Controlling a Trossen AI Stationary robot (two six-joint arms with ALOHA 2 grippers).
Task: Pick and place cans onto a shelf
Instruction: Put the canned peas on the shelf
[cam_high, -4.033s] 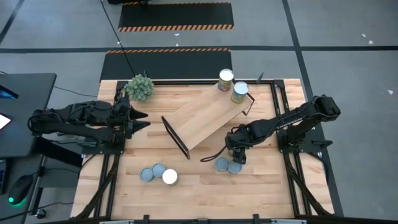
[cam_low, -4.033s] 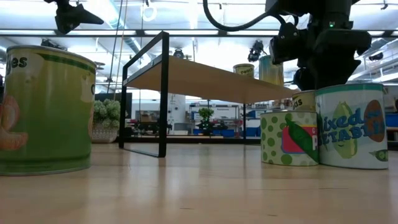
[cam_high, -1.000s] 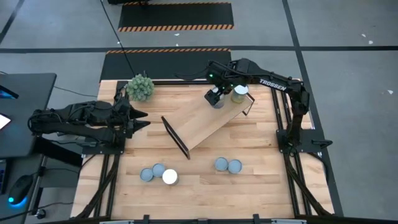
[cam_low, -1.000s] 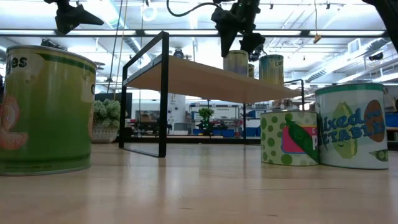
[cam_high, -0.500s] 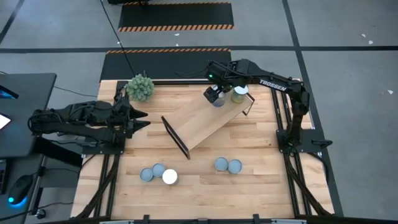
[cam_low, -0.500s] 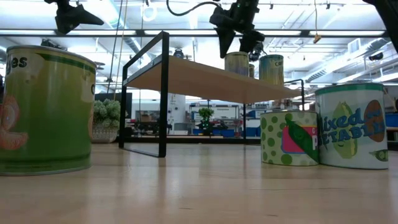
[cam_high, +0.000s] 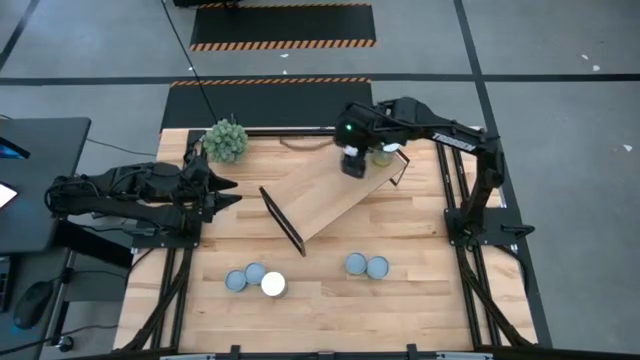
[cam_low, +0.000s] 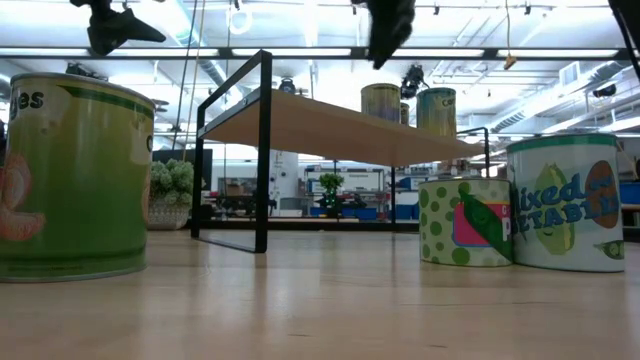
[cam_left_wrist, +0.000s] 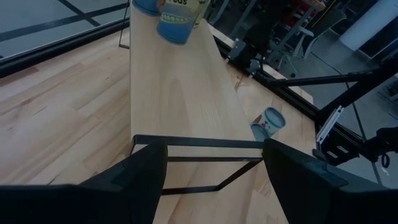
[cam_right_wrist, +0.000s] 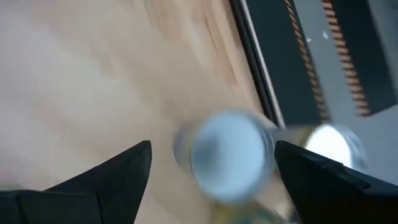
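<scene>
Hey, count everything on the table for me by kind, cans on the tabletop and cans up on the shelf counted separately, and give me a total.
Cans on the table: 5
Cans on the shelf: 3
Shelf: 1
Plant: 1
Total: 10

My right gripper (cam_high: 353, 163) hangs with fingers spread, arm stretched across the far side; my left gripper (cam_high: 228, 192) waits, fingers apart.

Spiky green plant ball (cam_high: 225, 139) at table (cam_high: 420, 300) back-left corner — upright.
</scene>
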